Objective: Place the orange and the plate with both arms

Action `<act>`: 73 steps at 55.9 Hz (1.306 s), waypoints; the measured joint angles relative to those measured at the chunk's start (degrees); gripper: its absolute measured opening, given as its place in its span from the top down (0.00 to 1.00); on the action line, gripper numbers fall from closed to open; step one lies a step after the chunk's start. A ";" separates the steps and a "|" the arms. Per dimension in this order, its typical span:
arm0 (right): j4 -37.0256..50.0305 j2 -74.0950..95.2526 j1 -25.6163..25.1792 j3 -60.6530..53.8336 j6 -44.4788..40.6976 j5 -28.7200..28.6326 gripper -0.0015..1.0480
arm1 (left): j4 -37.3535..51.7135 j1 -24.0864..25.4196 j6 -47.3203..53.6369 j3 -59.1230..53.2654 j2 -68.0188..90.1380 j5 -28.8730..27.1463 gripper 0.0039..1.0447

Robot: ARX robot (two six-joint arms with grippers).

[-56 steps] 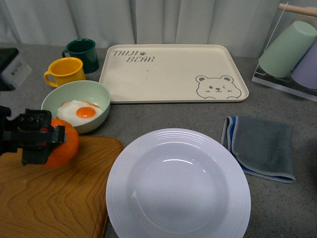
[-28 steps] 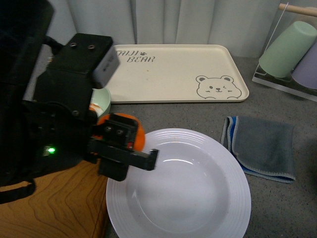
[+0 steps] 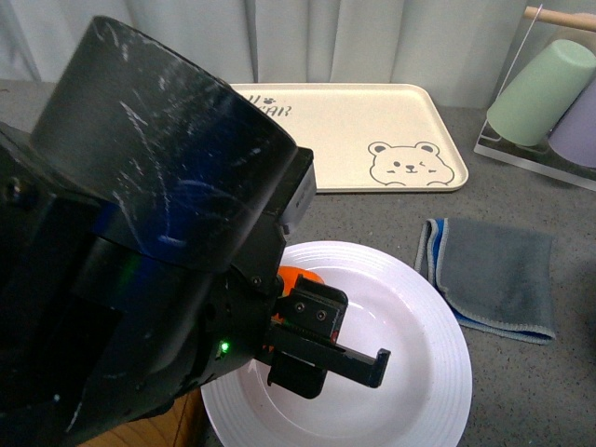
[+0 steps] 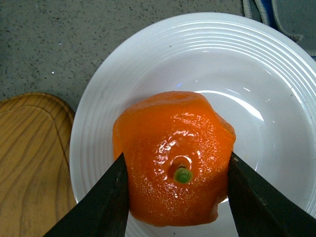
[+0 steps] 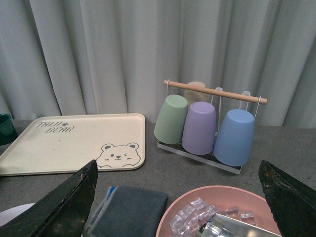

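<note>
My left gripper (image 4: pixel 175 197) is shut on the orange (image 4: pixel 173 153), a bright mandarin with a green stem dot, and holds it over the left part of the white ridged plate (image 4: pixel 276 74). In the front view the big black left arm covers the left half; only a sliver of the orange (image 3: pixel 296 277) shows above the gripper (image 3: pixel 321 358), over the plate (image 3: pixel 419 317). My right gripper (image 5: pixel 180 207) is open and empty, held above the table's right side; it is out of the front view.
A cream bear tray (image 3: pixel 391 130) lies behind the plate. A grey cloth (image 3: pixel 494 270) lies to its right. A cup rack (image 5: pixel 207 123) stands at the back right. A pink bowl of ice (image 5: pixel 222 217) is under the right gripper. A wooden board (image 4: pixel 29 163) lies left of the plate.
My left arm has swung right with the orange, from above the wooden board to over the plate. It now hides the green bowl and the mugs.
</note>
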 joint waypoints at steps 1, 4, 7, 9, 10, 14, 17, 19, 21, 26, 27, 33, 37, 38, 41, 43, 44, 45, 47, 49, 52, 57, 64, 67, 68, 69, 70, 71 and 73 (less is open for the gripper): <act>0.00 0.00 0.00 0.00 0.00 0.00 0.09 | 0.00 -0.22 -0.15 0.02 0.17 0.00 0.55; 0.00 0.00 0.00 0.00 0.02 0.00 0.09 | 0.02 -0.96 -0.68 0.15 0.87 -0.04 0.55; 0.00 0.00 0.00 0.00 0.02 0.00 0.09 | 0.15 -1.42 -1.03 0.39 1.57 -0.04 0.55; 0.00 0.00 0.00 0.00 0.02 0.00 0.09 | 0.37 -1.64 -1.25 0.57 2.01 -0.11 0.55; 0.00 0.00 0.00 0.00 0.00 0.00 0.09 | 0.46 -1.75 -1.31 0.61 2.19 -0.13 0.55; 0.00 0.00 0.00 0.00 0.02 0.00 0.09 | 1.09 -2.19 -1.62 0.85 3.19 -0.20 0.55; 0.00 0.00 0.00 -0.02 0.02 0.00 0.09 | 1.44 -2.34 -2.14 1.03 3.89 -0.20 0.55; 0.00 0.00 0.00 0.00 0.02 0.00 0.09 | 1.57 -2.40 -2.32 1.20 4.42 -0.39 0.55; 0.00 0.00 0.00 0.00 0.00 0.00 0.09 | 1.73 -2.47 -2.54 1.40 4.94 -0.79 0.55; 0.00 0.00 0.00 -0.02 0.00 0.00 0.09 | 1.84 -2.49 -2.80 1.73 5.90 -1.14 0.55; 0.00 0.00 0.00 0.00 0.00 0.00 0.09 | 1.84 -2.47 -2.84 1.79 6.10 -1.20 0.55; 0.00 0.00 0.00 -0.02 0.00 0.00 0.09 | 1.81 -2.47 -3.30 1.92 6.49 -1.22 0.47; 0.00 0.00 0.00 0.00 0.00 0.00 0.09 | 1.81 -2.47 -3.74 1.97 6.49 -1.22 0.38; 0.00 0.00 0.00 0.00 0.00 0.00 0.09 | 1.81 -2.47 -3.80 1.99 6.49 -1.22 0.35; 0.00 0.00 0.00 0.00 0.02 0.00 0.09 | 1.81 -2.47 -3.96 1.99 6.49 -1.38 0.26; 0.00 0.00 0.00 0.00 0.02 0.00 0.09 | 1.81 -2.47 -4.00 1.99 6.49 -1.46 0.20; 0.00 0.00 0.00 0.00 0.02 0.00 0.09 | 1.81 -2.47 -4.04 1.99 6.49 -1.51 0.16; 0.00 0.00 0.00 0.00 0.00 0.00 0.09 | 1.81 -2.47 -4.07 1.99 6.45 -1.66 0.11; 0.00 0.00 0.00 0.00 0.02 -0.02 0.09 | 1.92 -2.40 -4.11 1.90 6.34 -1.60 0.06; 0.00 0.00 0.00 0.00 0.02 0.00 0.09 | 2.16 -2.25 -4.22 1.66 6.08 -1.38 0.04; 0.00 0.00 0.00 0.00 0.02 0.00 0.09 | 2.16 -2.03 -4.96 1.18 5.16 -1.62 0.07; 0.00 0.00 0.00 0.00 0.00 0.00 0.09 | 2.23 -1.51 -6.23 -0.02 2.40 -1.62 0.06; 0.00 0.00 0.00 -0.02 0.00 0.00 0.09 | 1.88 -0.28 -7.21 -1.31 -2.14 -2.12 0.06; 0.00 0.00 0.00 0.00 0.02 0.00 0.09 | 1.42 0.46 -7.52 -1.86 -4.39 -2.23 0.06; 0.00 0.00 0.00 0.00 0.00 0.00 0.09 | 1.31 0.61 -7.54 -1.95 -4.81 -2.25 0.06; 0.00 0.00 0.00 0.00 0.02 0.00 0.09 | 1.07 0.87 -7.54 -2.14 -5.60 -2.32 0.06; 0.00 0.00 0.00 0.00 0.02 0.00 0.09 | 1.01 0.96 -7.54 -2.21 -5.95 -2.32 0.06; 0.00 0.00 0.00 0.00 0.02 0.00 0.09 | 0.90 1.20 -7.52 -2.47 -6.67 -2.32 0.06; 0.00 0.00 0.00 0.00 0.02 -0.02 0.09 | 0.76 1.53 -7.52 -2.80 -7.58 -2.32 0.06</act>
